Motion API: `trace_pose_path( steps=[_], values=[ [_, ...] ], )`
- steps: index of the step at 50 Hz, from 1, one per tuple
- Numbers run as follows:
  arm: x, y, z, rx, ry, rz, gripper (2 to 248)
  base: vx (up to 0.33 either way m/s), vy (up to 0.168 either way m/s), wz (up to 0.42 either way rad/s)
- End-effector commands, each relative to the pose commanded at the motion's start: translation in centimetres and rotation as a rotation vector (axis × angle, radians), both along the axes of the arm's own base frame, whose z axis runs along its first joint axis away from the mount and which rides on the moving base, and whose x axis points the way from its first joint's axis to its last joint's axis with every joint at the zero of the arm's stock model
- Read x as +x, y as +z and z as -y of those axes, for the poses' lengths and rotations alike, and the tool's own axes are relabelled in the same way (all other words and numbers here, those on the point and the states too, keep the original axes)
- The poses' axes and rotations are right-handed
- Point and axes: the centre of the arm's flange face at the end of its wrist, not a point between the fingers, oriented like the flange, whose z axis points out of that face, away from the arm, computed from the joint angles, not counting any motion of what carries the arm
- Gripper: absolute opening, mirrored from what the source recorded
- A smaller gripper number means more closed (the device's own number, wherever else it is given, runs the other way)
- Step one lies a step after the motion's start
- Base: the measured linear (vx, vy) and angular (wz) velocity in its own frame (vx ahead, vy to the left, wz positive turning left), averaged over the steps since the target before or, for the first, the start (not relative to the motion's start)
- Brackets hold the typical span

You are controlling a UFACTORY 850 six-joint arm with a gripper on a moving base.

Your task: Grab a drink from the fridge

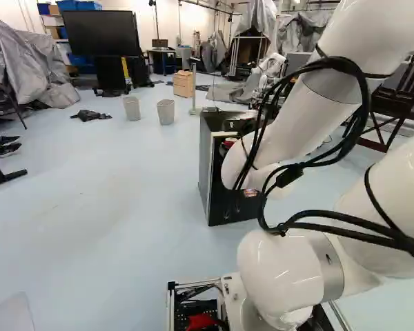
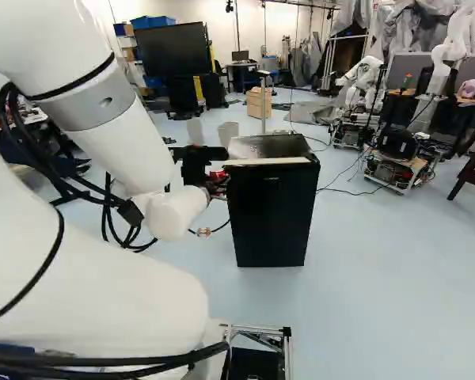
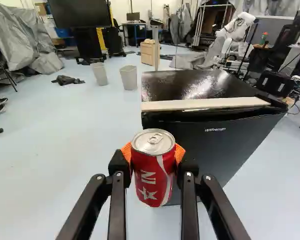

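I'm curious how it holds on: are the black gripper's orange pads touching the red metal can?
Touching. The wrist view shows both orange pads against the red can, one on each side.

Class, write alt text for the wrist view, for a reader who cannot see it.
A red drink can is gripped upright between the jaws' orange pads, in front of a small black fridge. Two bins and a large dark screen stand beyond.

The place looks like a robotics lab: another robot (image 2: 366, 73) stands across the open, pale floor (image 1: 110, 179), with loose cables (image 2: 344, 191) trailing near a low frame of electronics (image 2: 392, 172). Grey sheeting (image 1: 27, 63), blue bins (image 1: 78, 5) and a large black screen (image 1: 100, 33) line the far side.
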Motion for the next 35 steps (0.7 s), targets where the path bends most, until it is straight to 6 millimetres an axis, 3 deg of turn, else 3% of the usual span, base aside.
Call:
trace_pose_path(
  steps=[35],
  values=[
    [-0.38, -0.14, -0.02, -0.001, 0.003, -0.004, 100, 0.0, 0.0, 0.0]
  ],
)
